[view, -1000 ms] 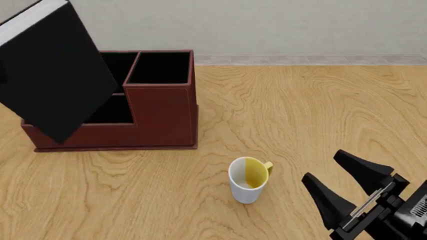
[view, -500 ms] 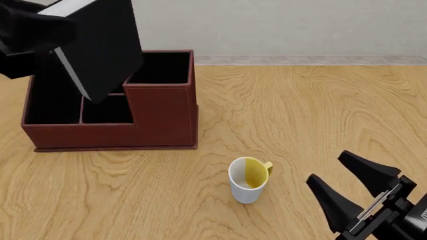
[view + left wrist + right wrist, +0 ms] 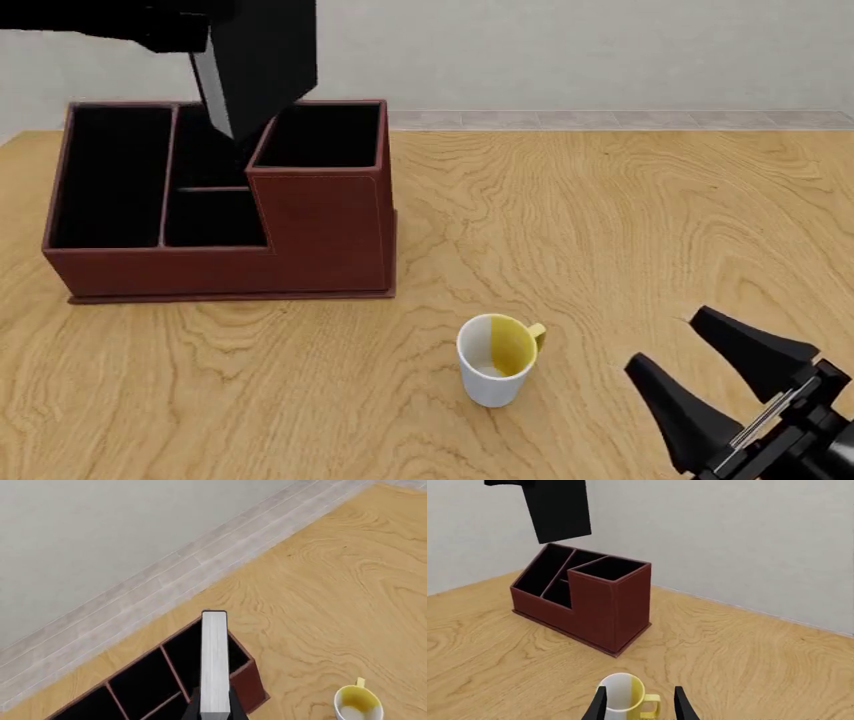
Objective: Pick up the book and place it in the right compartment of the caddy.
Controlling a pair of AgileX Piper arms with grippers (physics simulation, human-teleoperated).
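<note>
while gripped by the left arm's jaws (image 3: 215,711), the book (image 3: 260,60) hangs above the caddy (image 3: 320,235).

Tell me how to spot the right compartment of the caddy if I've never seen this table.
Find the big reddish-brown caddy at the table's far left. Its right end rises as a taller block, and the square black-lined opening on top is the right compartment. The other compartments are lower, and one is long and narrow.

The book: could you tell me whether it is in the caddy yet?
Not yet. The book hangs clear above the caddy, held by the left gripper; the right compartment shows only black lining.
</note>
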